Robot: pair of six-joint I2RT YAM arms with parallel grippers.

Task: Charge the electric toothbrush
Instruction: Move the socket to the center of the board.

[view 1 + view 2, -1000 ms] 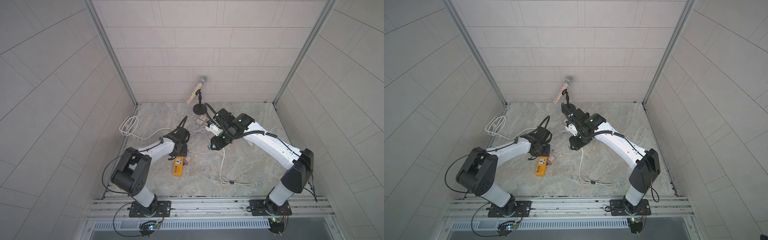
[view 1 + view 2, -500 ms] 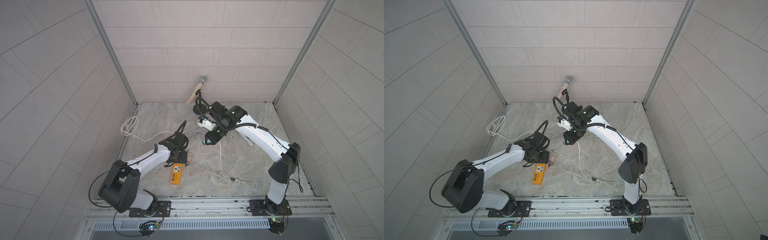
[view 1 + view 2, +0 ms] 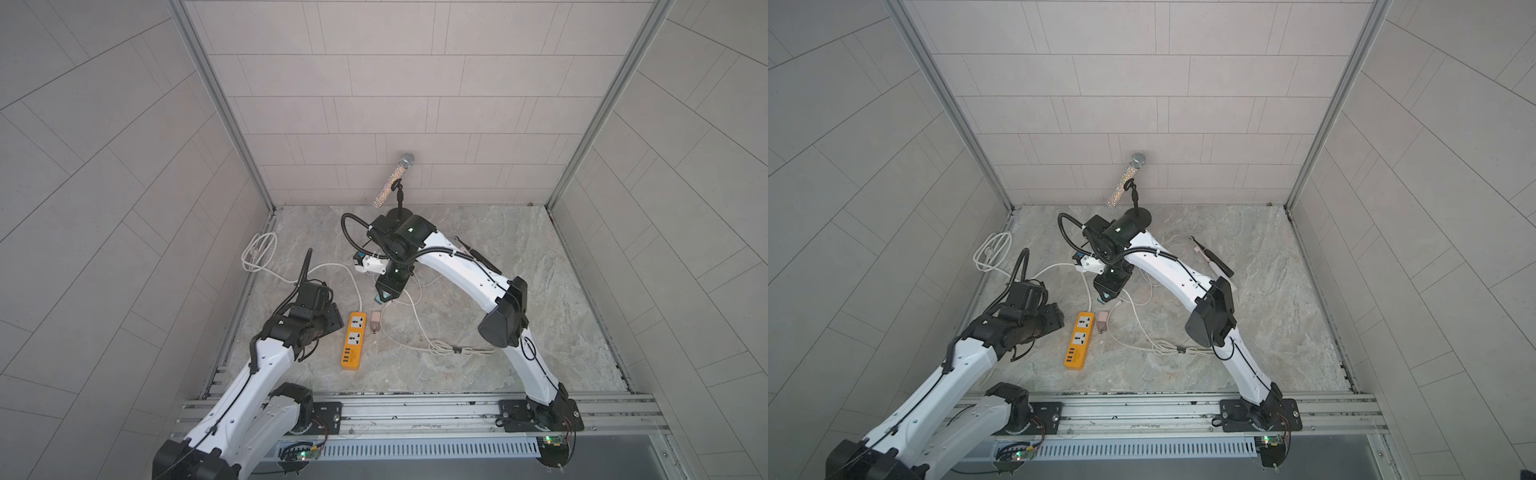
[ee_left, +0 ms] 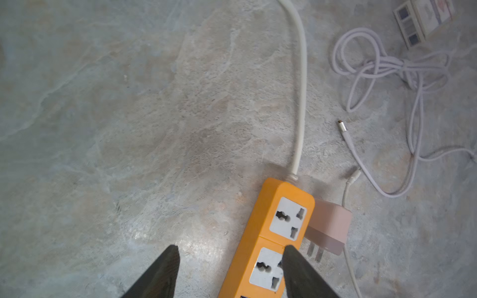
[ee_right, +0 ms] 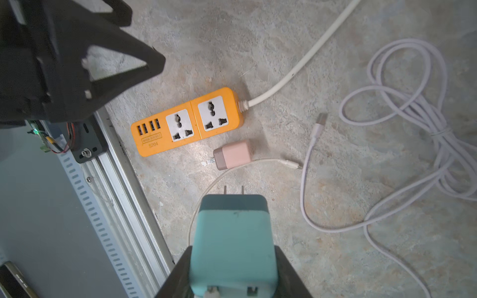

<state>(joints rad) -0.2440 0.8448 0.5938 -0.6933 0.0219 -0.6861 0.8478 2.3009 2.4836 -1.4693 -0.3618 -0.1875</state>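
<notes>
The electric toothbrush (image 3: 1214, 262), dark with a pink neck, lies on the stone floor behind the right arm, which partly hides the toothbrush (image 3: 482, 260). My right gripper (image 5: 233, 258) is shut on a teal plug adapter (image 5: 232, 240) with its two prongs pointing toward the orange power strip (image 5: 188, 121). It hovers just behind the power strip (image 3: 353, 340). My left gripper (image 4: 229, 251) is open and empty. One of its fingers (image 4: 296, 273) hangs over the strip's socket and the other over bare floor. A pink plug adapter (image 5: 235, 154) lies beside the strip.
A bundled pale cable (image 3: 453, 347) lies right of the strip, its loose connector ends (image 5: 318, 123) near the pink adapter. A microphone on a stand (image 3: 395, 180) stands at the back wall. The strip's white cord coils (image 3: 259, 251) at the left wall. A metal rail (image 3: 415, 409) borders the front.
My left arm has drawn back toward the front left, with its jaws wider apart. The right arm has carried the teal adapter leftward and nearer the strip.
</notes>
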